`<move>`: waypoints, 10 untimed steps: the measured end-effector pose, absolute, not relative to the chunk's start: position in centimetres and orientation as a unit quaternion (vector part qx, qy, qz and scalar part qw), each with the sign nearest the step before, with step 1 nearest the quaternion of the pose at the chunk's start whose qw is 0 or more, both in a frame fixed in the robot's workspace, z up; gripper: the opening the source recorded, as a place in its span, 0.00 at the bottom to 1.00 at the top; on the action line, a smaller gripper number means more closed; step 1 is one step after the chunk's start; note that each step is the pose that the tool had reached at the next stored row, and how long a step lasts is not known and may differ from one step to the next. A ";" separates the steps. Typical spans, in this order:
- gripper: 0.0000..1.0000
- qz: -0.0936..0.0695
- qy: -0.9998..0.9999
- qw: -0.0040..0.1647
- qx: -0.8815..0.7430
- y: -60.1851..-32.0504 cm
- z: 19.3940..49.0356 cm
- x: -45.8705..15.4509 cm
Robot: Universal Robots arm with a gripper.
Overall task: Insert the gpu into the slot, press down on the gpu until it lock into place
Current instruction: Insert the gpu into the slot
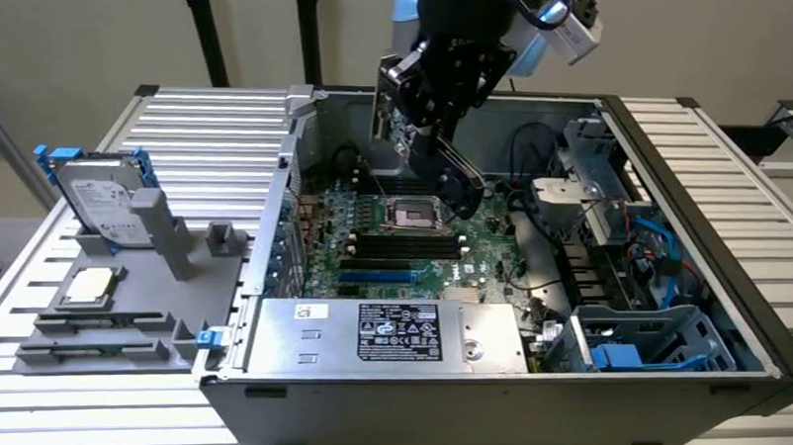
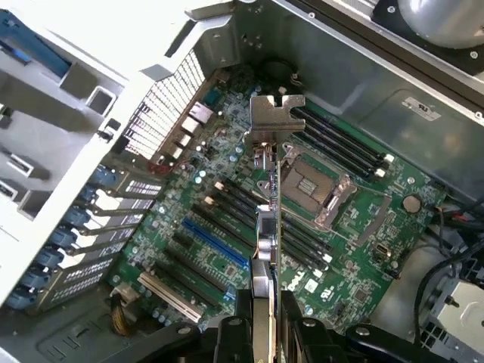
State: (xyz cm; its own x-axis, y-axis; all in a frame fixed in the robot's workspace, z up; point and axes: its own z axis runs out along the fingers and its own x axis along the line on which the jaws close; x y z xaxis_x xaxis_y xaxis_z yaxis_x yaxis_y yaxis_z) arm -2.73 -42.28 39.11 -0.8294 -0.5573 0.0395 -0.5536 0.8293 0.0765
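Observation:
My gripper point(image 1: 427, 132) hangs over the open computer case, shut on the gpu point(image 1: 458, 181), a thin black card that slants down toward the green motherboard point(image 1: 483, 239). In the wrist view the gpu point(image 2: 270, 227) shows edge-on between the two fingers point(image 2: 234, 329), with its silver bracket point(image 2: 276, 113) at the far end. The card is in the air above the CPU socket point(image 2: 314, 185). The bright-blue slot point(image 1: 379, 279) lies nearer the case front; in the wrist view this slot point(image 2: 215, 242) is beside the card, apart from it, with nothing in it.
A silver power-supply box point(image 1: 387, 332) fills the case front. Black cables point(image 1: 541, 208) and a blue-grey drive cage point(image 1: 638, 343) crowd the exterior view's right. Parallel black slots point(image 2: 340, 144) run beside the socket. A grey hard drive with blue clips point(image 1: 99, 198) stands on a fixture outside the case.

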 end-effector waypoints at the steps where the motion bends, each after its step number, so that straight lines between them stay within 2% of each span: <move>1: 0.26 -0.031 -0.953 0.030 0.299 -42.3 39.1 -2.7; 10: 0.26 -0.028 -0.926 0.033 0.376 -42.3 39.1 -2.7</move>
